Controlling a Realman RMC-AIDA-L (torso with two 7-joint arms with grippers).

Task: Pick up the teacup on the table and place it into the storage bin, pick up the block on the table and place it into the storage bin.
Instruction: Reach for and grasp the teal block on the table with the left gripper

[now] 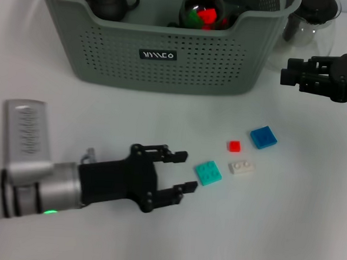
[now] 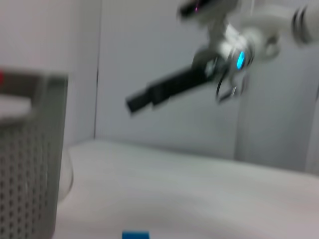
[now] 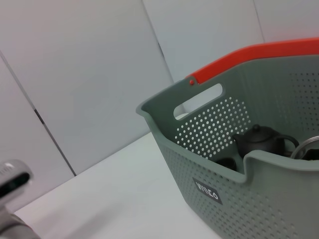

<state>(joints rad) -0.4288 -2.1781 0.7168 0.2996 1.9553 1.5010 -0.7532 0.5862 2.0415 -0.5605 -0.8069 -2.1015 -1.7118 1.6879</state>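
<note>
Block step in hand: left hand [image 1: 179, 173], fingers spread wide and holding nothing, sits low over the white worktop [image 1: 285, 231] just beside the teal square plastic block [image 1: 208, 173]; next move calls for closing on it, then carrying it to the grey-green perforated storage bin [image 1: 160, 52]. Four blocks lie loose: teal, small red [image 1: 234, 146], white [image 1: 241, 167], blue [image 1: 262, 137]. Right hand [image 1: 292, 72] hangs near the bin's corner; cannot tell its opening.

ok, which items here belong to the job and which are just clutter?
Job: grey-green perforated plastic storage bin; teal, blue, red and white plastic blocks; open left gripper.
Clutter: dark teapot in the bin; clear glass pitcher beside it.
</note>
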